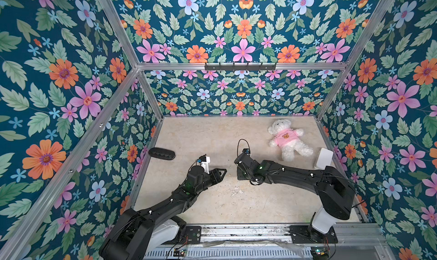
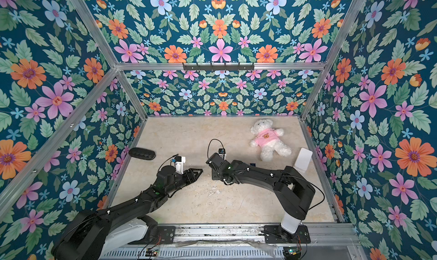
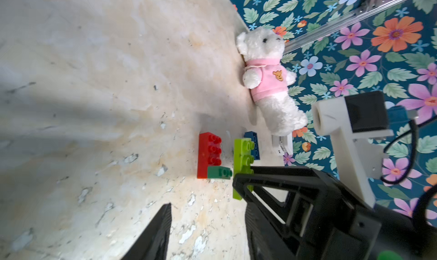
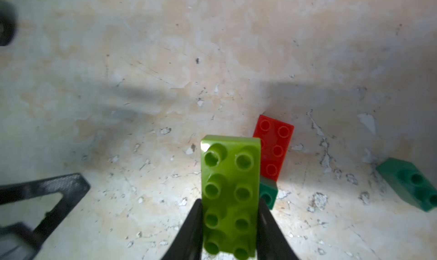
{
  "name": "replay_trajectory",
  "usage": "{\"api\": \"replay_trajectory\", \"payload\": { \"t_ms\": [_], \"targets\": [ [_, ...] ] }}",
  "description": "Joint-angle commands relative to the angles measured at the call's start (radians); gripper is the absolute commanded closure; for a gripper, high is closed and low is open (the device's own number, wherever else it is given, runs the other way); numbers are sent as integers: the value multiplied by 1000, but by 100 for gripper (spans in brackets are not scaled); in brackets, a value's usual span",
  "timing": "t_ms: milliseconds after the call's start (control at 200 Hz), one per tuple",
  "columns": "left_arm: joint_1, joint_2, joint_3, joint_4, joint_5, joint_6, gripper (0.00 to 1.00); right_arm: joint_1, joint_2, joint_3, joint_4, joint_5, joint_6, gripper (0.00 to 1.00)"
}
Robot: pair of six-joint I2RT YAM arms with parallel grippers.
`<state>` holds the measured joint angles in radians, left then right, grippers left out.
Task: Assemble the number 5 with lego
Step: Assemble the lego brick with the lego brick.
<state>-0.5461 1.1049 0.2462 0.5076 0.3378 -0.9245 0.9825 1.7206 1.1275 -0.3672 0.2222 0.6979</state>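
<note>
Table (image 1: 212, 133) edge, 9 o'clock: black oval object (image 1: 161, 153), lying flat.

Near centre is your left gripper (image 1: 221, 172). Its wrist view shows the fingers standing apart with bare table between them and nothing held. The bricks lie just ahead of those fingertips, clear of them. They sit under the right arm, so both top views hide most of them.

- **Red brick (image 3: 209, 152):** long, flat on the table, studs up.
- **Dark-green brick (image 3: 218, 172):** small, sitting on the studs at one end of the red brick.
- **Lime-green brick (image 4: 230, 176):** long, eight studs in two rows. It is clamped by its long sides in your right gripper (image 4: 229, 202), at 3 o'clock of the left one. It runs parallel to the red brick and close beside it. The dark-green brick is just beside one fingertip, and you cannot tell whether lime and dark green touch.
- **Blue brick (image 3: 253, 145):** on the table beyond the lime, on the teddy's side.
- **Second dark-green brick (image 4: 409, 184):** lying loose, apart from the red.

Teddy (image 1: 283, 136) is at 2 o'clock, on its back. White box (image 1: 324, 158) is at 3 o'clock, by the wall.
</note>
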Motion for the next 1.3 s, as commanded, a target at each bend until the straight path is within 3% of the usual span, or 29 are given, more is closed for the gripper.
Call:
{"api": "replay_trajectory", "payload": {
  "t_ms": [0, 325, 860, 1295],
  "targets": [
    [-1, 7, -23, 14, -29, 6, 47, -11, 16, 16, -47, 55, 105, 93],
    [-1, 6, -51, 6, -31, 27, 48, -25, 45, 21, -42, 74, 192, 94],
    [-1, 13, -65, 26, -32, 26, 49, -28, 78, 23, -22, 55, 206, 94],
    [-1, 12, -67, 23, -40, 21, 50, -45, 90, 34, -49, 13, 99, 94]
  ]
}}
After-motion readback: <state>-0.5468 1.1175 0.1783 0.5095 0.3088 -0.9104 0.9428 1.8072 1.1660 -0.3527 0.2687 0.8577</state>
